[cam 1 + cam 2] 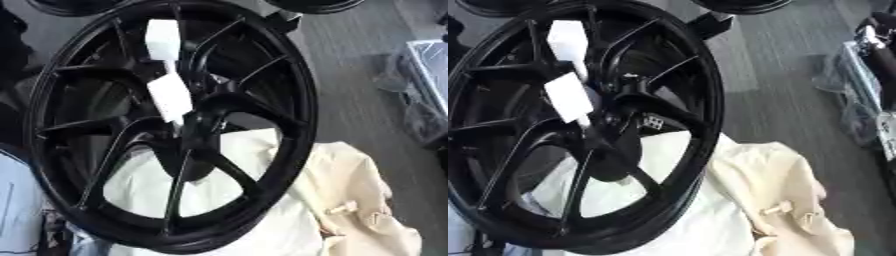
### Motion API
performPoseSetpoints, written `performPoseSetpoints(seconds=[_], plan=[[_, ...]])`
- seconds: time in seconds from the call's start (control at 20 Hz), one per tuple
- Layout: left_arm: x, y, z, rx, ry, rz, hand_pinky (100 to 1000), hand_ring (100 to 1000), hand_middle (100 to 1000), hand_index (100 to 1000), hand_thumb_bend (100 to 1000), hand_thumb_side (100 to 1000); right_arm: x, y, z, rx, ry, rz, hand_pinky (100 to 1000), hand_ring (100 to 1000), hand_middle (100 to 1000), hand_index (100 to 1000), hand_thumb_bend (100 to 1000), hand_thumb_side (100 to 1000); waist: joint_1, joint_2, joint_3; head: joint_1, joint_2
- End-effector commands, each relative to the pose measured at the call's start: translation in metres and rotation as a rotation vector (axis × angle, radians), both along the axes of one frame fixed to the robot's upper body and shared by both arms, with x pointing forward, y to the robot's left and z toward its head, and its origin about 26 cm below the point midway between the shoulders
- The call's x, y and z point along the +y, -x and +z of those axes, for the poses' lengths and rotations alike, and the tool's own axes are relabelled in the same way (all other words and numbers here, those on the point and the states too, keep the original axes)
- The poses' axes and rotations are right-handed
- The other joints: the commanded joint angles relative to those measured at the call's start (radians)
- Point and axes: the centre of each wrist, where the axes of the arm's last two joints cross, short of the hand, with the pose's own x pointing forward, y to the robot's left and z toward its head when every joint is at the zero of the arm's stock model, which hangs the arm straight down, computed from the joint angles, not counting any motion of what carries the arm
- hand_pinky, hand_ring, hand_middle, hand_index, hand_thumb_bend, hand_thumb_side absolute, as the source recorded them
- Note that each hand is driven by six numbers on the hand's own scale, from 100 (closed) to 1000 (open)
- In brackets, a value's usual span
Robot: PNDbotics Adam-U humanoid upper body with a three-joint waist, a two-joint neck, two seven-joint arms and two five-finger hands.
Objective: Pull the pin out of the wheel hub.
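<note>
Neither hand can be made out, so I cannot tell its state. The black wheel (293, 125) stands tilted on a cream cloth (350, 200). A white oblong piece (170, 98) lies against its hub (199, 125), with a second white piece (163, 37) farther up on a spoke.

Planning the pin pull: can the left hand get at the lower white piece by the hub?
Probably: the lower white piece lies uncovered on the wheel's near face beside the hub; the cream cloth sits lower. Neither hand shows, though, so its approach can't be judged.
</note>
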Motion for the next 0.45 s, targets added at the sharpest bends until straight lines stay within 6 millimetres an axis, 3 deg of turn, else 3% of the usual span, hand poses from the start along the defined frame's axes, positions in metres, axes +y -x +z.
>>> performPoseSetpoints(seconds=[0.05,0.25,0.45], plan=[[-0.022,0.001,0.006,-0.192,0.185,0.001,790,719,717,757,150,833,-0.001,0.0,0.016,-0.044,0.012,0.007,973,785,700,830,100,435,-0.004,-0.024,-0.003,0.018,-0.017],[-0.052,-0.001,-0.006,-0.271,0.36,-0.021,789,718,719,762,179,852,0.0,0.0,0.018,-0.056,0.007,0.014,972,785,699,830,100,431,-0.011,-0.022,-0.01,0.039,-0.027],[-0.069,-0.004,-0.021,-0.279,0.489,-0.025,791,734,742,777,204,872,0.002,0.0,0.019,-0.062,0.002,0.016,971,784,698,829,100,424,-0.016,-0.02,-0.013,0.05,-0.033]])
